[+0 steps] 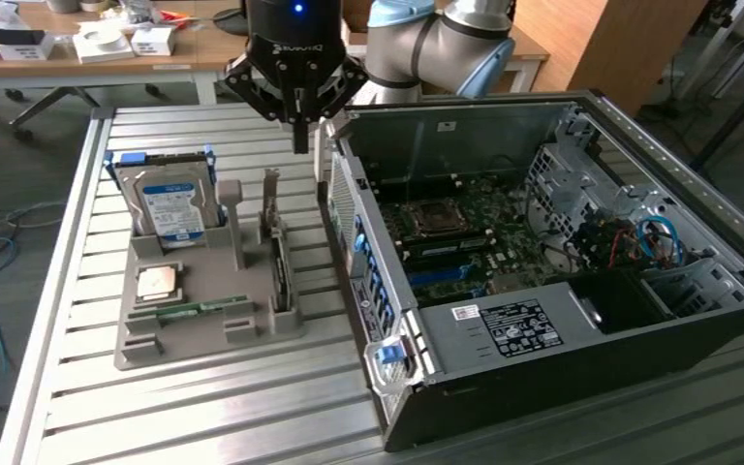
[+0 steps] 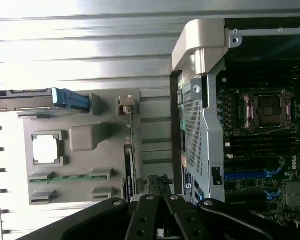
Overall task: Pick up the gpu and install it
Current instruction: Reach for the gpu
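Observation:
The gpu [image 1: 272, 211] stands on edge in a slot along the side of the grey holder tray [image 1: 204, 334] nearest the case, its pale metal bracket pointing up at the far end. The wrist view shows the gpu [image 2: 129, 160] edge-on as a thin dark strip, with the bracket toward the hard drive end of the tray. My gripper [image 1: 301, 145] hangs above the table just behind the tray, beside the rear corner of the computer case [image 1: 502, 329]. Its black fingers [image 2: 155, 186] are shut together with nothing between them, a short way off the card.
The open case shows the motherboard [image 1: 456, 232] with its CPU socket [image 2: 270, 110] and slots. On the tray are a hard drive [image 1: 171, 203] with a blue-white label, a CPU chip [image 1: 156, 281] and a green memory stick [image 1: 198, 308]. A cluttered desk [image 1: 88, 44] stands behind.

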### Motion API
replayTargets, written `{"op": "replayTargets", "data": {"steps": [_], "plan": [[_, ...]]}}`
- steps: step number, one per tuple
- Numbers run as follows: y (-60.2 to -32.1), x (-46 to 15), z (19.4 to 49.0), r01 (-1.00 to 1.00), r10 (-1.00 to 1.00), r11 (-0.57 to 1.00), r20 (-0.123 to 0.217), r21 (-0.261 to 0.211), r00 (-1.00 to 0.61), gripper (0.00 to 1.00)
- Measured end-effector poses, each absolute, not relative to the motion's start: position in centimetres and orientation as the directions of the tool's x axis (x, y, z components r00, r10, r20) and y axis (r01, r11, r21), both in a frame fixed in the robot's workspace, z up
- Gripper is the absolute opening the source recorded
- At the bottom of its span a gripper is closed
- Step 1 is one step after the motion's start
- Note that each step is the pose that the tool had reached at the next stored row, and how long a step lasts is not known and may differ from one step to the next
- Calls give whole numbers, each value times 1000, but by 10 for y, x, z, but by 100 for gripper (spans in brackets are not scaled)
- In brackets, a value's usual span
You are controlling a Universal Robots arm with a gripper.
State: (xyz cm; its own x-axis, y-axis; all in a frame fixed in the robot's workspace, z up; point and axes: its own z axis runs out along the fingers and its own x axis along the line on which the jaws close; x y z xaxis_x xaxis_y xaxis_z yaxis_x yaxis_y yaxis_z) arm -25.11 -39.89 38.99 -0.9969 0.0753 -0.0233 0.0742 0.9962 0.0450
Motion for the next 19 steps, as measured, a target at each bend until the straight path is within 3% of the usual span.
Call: {"op": "replayTargets", "data": {"steps": [19], "plan": [[-399, -274, 389, 74, 75, 996, -23, 45, -997, 11]]}}
